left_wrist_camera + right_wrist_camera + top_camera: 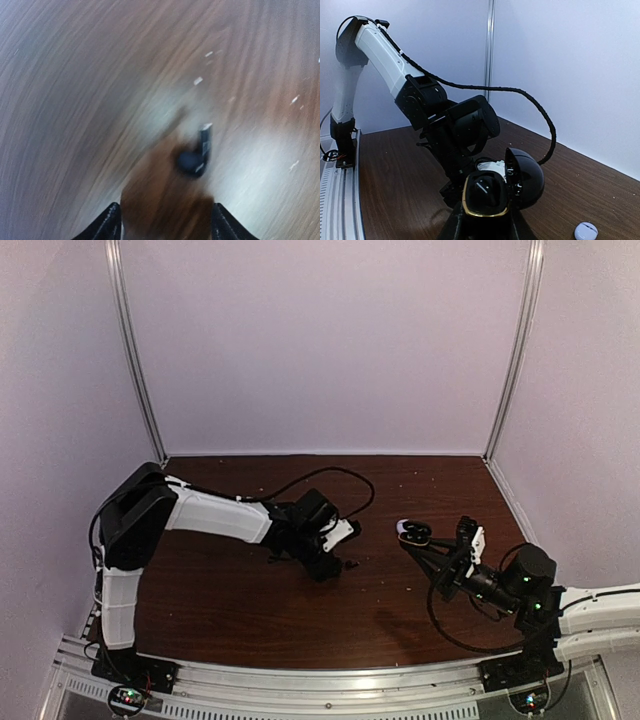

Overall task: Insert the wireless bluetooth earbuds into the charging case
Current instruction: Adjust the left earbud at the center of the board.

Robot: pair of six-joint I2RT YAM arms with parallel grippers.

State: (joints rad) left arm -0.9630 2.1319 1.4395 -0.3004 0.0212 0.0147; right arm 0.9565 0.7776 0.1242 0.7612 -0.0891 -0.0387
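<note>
Earbud (192, 157), black, lies on the table (75, 100) just ahead of my left gripper (165, 227), whose jaws are parted and empty. My right gripper (484, 226) clamps the charging case (485, 195), lid up. The left arm (440, 110) crowds behind it, and a white case (585, 231) sits nearby.

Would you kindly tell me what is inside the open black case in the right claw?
The black case, gripped by the right claw, has its lid tipped back. One dark stemmed shape, probably a black earbud, sits inside. The rest is too dark to tell.
</note>
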